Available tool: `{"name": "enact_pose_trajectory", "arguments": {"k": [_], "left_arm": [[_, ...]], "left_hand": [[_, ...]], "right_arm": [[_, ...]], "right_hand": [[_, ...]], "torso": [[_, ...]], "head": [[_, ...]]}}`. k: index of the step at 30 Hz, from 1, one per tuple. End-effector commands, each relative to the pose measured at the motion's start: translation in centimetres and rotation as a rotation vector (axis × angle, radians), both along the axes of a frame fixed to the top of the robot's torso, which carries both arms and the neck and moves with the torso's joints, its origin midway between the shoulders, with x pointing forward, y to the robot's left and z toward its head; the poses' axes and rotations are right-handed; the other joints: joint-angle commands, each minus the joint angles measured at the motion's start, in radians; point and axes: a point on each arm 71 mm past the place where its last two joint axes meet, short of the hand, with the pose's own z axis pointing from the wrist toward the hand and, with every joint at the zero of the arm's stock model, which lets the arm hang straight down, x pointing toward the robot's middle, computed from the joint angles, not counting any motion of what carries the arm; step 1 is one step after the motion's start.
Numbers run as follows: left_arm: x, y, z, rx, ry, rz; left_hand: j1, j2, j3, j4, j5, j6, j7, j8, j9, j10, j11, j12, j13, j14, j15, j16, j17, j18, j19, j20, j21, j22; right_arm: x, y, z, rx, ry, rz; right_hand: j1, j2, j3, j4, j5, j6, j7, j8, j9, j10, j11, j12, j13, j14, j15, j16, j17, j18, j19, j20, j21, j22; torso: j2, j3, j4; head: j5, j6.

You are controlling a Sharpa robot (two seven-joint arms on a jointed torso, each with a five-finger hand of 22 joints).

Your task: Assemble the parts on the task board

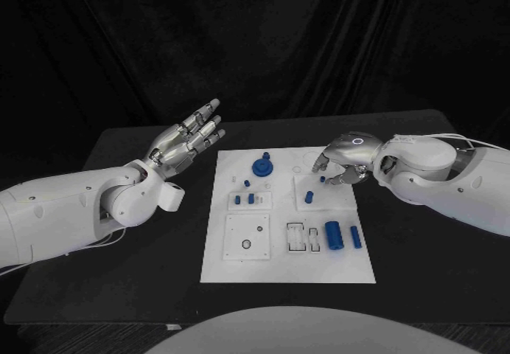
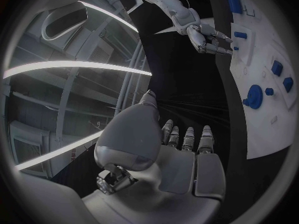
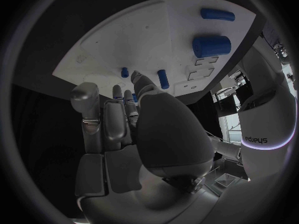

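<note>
Black curtain backs a black table (image 1: 138, 243), on which the white task board (image 1: 281, 269) lies at the middle.

We find the right hand (image 1: 342, 164) over the board's far right corner, fingers curled downward with their tips close to a small blue peg (image 1: 322, 178) there. The tips do not yet clamp that peg. We judge the hand is so placed to take or seat that peg.

The left hand (image 1: 189, 136) stands off the board's far left corner, fingers straight, slightly apart, holding nothing; we judge it parked clear of the work.

Outward from the right hand, a second blue peg (image 1: 309, 197) lies nearer on the board, a blue knobbed part (image 1: 262, 166) stands at the far edge, two small blue pieces (image 1: 243, 198) sit at the left, and a thick blue cylinder (image 1: 334, 234) and a slimmer blue rod (image 1: 355, 237) rest by the right edge.

The right wrist view shows the cylinder (image 3: 211, 46) lying on its side. The left wrist view shows the right hand (image 2: 209, 39) from the side, fingertips down at the board (image 2: 264, 134).
</note>
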Motion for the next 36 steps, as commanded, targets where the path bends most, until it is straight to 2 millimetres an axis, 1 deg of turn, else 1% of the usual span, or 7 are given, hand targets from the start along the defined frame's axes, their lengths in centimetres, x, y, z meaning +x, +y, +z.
{"name": "enact_pose_trajectory", "arguments": {"k": [1, 7, 9, 12, 18, 27, 36], "left_arm": [[-0.2, 0.2, 0.6, -0.061, -0.051, -0.003], [-0.3, 0.4, 0.6, -0.06, -0.048, -0.003], [-0.3, 0.4, 0.6, -0.06, -0.047, -0.003], [-0.3, 0.4, 0.6, -0.061, -0.046, -0.005], [-0.3, 0.3, 0.6, -0.062, -0.044, -0.009], [-0.3, 0.2, 0.5, -0.062, -0.04, -0.014], [-0.1, 0.2, 0.4, -0.059, -0.037, -0.016]], "left_hand": [[0.018, 0.003, -0.01, -0.001, 0.017, 0.0, 0.006, -0.001, 0.001, 0.0, 0.006, -0.003, -0.002, 0.001, 0.01, -0.004, -0.002, 0.015, 0.001, 0.011, -0.003, -0.001], [0.044, 0.008, -0.014, -0.003, 0.044, 0.005, 0.013, 0.0, 0.001, 0.0, 0.013, -0.003, -0.002, 0.001, 0.022, -0.004, -0.002, 0.016, 0.001, 0.025, -0.003, -0.001], [0.053, 0.01, -0.016, -0.003, 0.052, 0.007, 0.015, 0.0, 0.002, 0.0, 0.015, -0.003, -0.002, 0.001, 0.029, -0.004, -0.002, 0.016, 0.001, 0.03, -0.003, 0.001], [0.061, 0.012, -0.018, -0.004, 0.058, 0.009, 0.018, 0.0, 0.002, 0.0, 0.019, -0.003, -0.002, 0.001, 0.035, -0.004, -0.002, 0.017, 0.002, 0.036, -0.002, 0.007], [0.072, 0.016, -0.022, -0.004, 0.066, 0.014, 0.026, 0.001, 0.003, 0.0, 0.028, -0.003, -0.002, 0.001, 0.044, -0.004, -0.002, 0.017, 0.003, 0.044, 0.0, 0.016], [0.088, 0.021, -0.026, -0.007, 0.079, 0.023, 0.039, 0.002, 0.004, 0.0, 0.044, -0.003, -0.002, 0.001, 0.056, -0.004, -0.002, 0.018, 0.007, 0.053, 0.003, 0.028], [0.103, 0.025, -0.027, -0.013, 0.092, 0.035, 0.052, 0.004, 0.005, 0.0, 0.054, -0.003, -0.002, 0.001, 0.065, -0.004, -0.002, 0.018, 0.01, 0.06, 0.005, 0.035]], "right_arm": [[0.3, -0.2, -0.4, -0.016, -0.008, -0.034], [0.6, -0.4, -0.9, -0.033, 0.007, -0.05], [0.6, -0.5, -1.1, -0.036, 0.01, -0.053], [0.7, -0.6, -1.2, -0.038, 0.013, -0.054], [0.8, -0.5, -1.5, -0.04, 0.017, -0.052], [0.8, -0.3, -1.9, -0.033, 0.019, -0.037], [0.7, -0.2, -2.1, -0.031, 0.023, -0.028]], "right_hand": [[-0.006, 0.001, 0.004, 0.002, 0.006, 0.013, -0.001, 0.007, 0.002, 0.007, 0.002, 0.004, -0.002, 0.011, -0.001, 0.004, 0.002, -0.002, 0.005, -0.001, 0.005, 0.112], [-0.006, 0.001, 0.015, 0.002, 0.019, 0.039, 0.006, 0.015, 0.008, 0.012, 0.002, 0.002, -0.007, 0.012, -0.001, 0.006, 0.003, -0.002, 0.006, -0.001, 0.007, 0.112], [-0.006, 0.001, 0.018, 0.002, 0.02, 0.046, 0.006, 0.018, 0.009, 0.015, 0.001, 0.002, -0.008, 0.012, -0.001, 0.006, 0.003, -0.002, 0.007, -0.001, 0.007, 0.112], [-0.005, 0.002, 0.021, 0.003, 0.022, 0.055, 0.009, 0.02, 0.011, 0.018, 0.0, 0.002, -0.009, 0.012, -0.002, 0.007, 0.004, -0.002, 0.007, -0.001, 0.007, 0.112], [-0.006, 0.006, 0.03, 0.005, 0.026, 0.067, 0.014, 0.023, 0.014, 0.02, 0.0, 0.002, -0.012, 0.012, -0.001, 0.006, 0.003, -0.002, 0.006, -0.001, 0.007, 0.112], [-0.005, 0.009, 0.05, 0.006, 0.025, 0.104, 0.028, 0.034, 0.023, 0.035, -0.006, 0.004, -0.017, 0.01, -0.003, 0.005, 0.002, -0.002, 0.004, -0.002, 0.006, 0.112], [-0.006, 0.005, 0.062, 0.008, 0.019, 0.097, 0.039, 0.024, 0.024, 0.056, -0.008, 0.008, -0.02, 0.009, 0.0, 0.002, -0.002, -0.002, 0.002, -0.001, 0.005, 0.111]], "torso": [[0.001, 0.0013, -0.0031], [0.002, 0.002, 0.0006], [0.002, 0.0019, -0.0008], [0.002, 0.0015, -0.0062], [0.001, 0.0016, -0.0014], [-0.001, -0.0009, -0.0084], [0.0, -0.0002, -0.0044]], "head": [[0.001, 0.0], [0.003, 0.0], [0.005, 0.0], [0.012, 0.0], [0.009, 0.0], [0.017, 0.0], [0.014, 0.0]]}}
